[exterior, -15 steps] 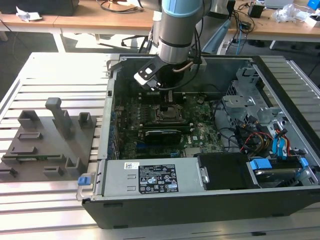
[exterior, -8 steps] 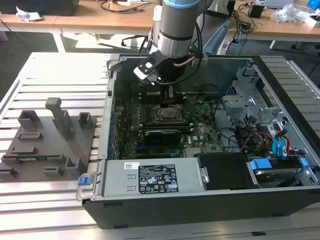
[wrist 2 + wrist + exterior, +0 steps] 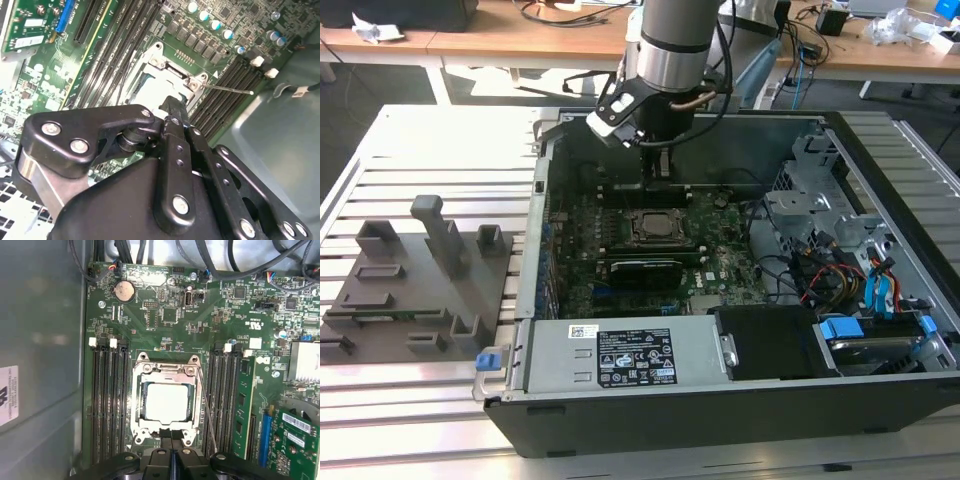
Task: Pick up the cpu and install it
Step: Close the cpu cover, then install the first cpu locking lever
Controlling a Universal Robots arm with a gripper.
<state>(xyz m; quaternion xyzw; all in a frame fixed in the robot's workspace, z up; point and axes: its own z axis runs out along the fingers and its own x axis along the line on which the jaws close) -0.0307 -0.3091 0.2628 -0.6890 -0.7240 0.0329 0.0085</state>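
Slatted metal table [image 3: 420, 130] carries an open computer case [image 3: 720, 415]. Inside, the cpu [image 3: 167, 402] lies flat in the socket frame [image 3: 167, 368], plate up. It is square, with no long axis, and its edges run parallel to the memory slots [image 3: 107, 405]. The gripper [image 3: 171, 445] hovers over the frame's edge, pinched together on nothing. Seating looks done. The lever [image 3: 207, 415] seems unlatched, so clamping likely remains.

The cpu [image 3: 167, 402], a small flat square chip with a pale silvery top plate, is seen lying level and squarely seated inside the socket frame [image 3: 141, 405], just below and slightly ahead of the tips of the gripper [image 3: 171, 436], and is not gripped by it.
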